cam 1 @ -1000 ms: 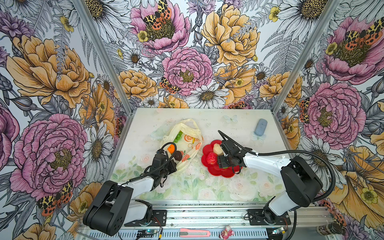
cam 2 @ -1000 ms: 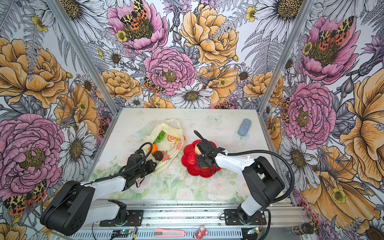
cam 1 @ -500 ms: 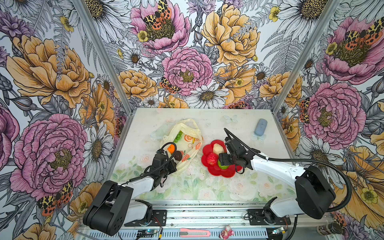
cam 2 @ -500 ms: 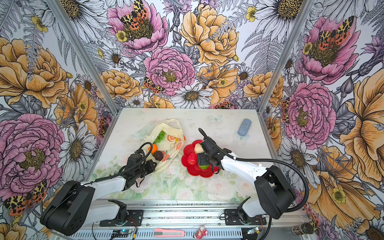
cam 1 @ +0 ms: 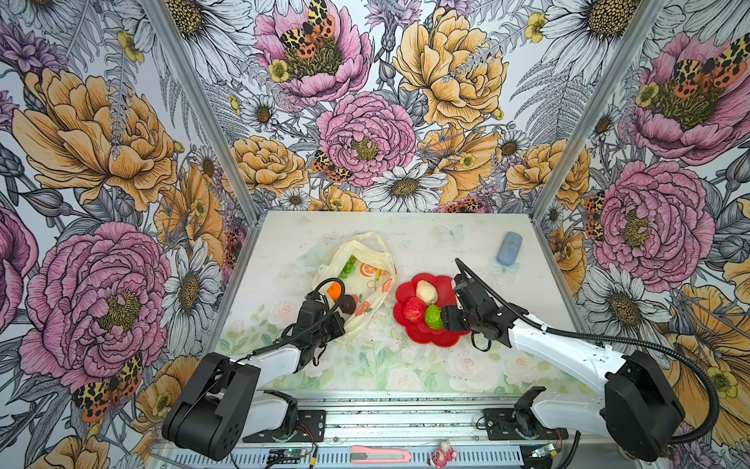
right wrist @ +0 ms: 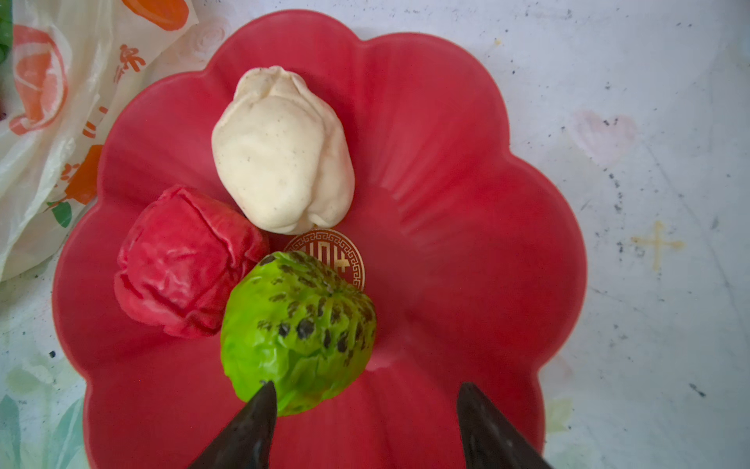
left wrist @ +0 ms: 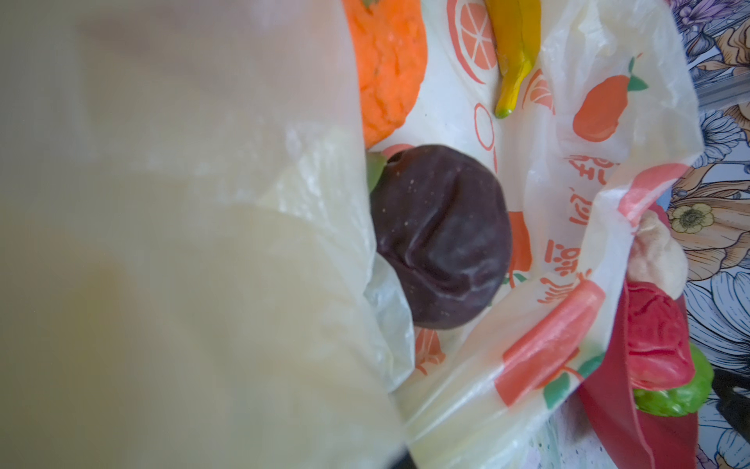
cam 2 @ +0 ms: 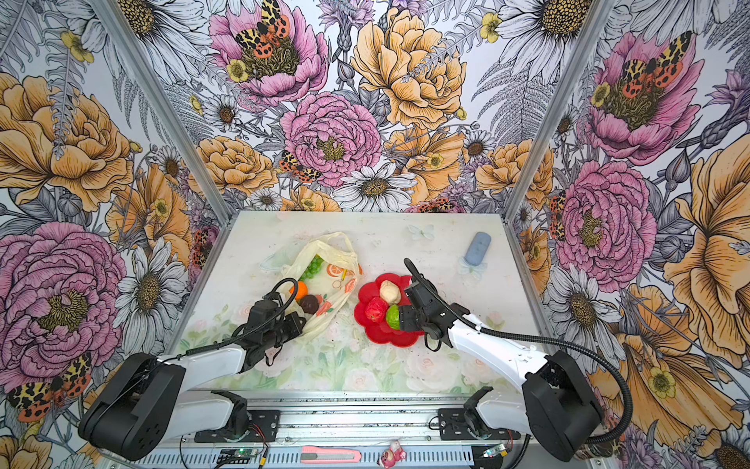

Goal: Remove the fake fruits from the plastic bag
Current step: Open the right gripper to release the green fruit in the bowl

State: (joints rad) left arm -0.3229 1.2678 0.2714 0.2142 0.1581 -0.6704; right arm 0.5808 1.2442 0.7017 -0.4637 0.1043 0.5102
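The plastic bag (cam 1: pixel 367 280) lies open at mid table, cream with orange prints. Fake fruits still inside it are an orange (cam 1: pixel 335 290), a dark brown round one (cam 1: pixel 348 303), green grapes (cam 1: pixel 348 266) and a banana (left wrist: pixel 515 52). My left gripper (cam 1: pixel 332 325) is shut on the bag's near edge, and bag film covers most of the left wrist view. On the red flower plate (cam 1: pixel 442 337) lie a cream fruit (right wrist: pixel 280 150), a red one (right wrist: pixel 182 264) and a green one (right wrist: pixel 296 329). My right gripper (right wrist: pixel 365 406) is open just to the right of the green fruit, holding nothing.
A blue-grey oblong object (cam 1: pixel 509 248) lies at the back right. A pale print on the table top shows at the bag's far left side. A pink utility knife (cam 1: pixel 379 454) and a small pink figure (cam 1: pixel 442 450) rest on the front rail.
My right gripper has let the green fruit down onto the plate and drawn back a little toward the right. The left arm and the bag have not moved.
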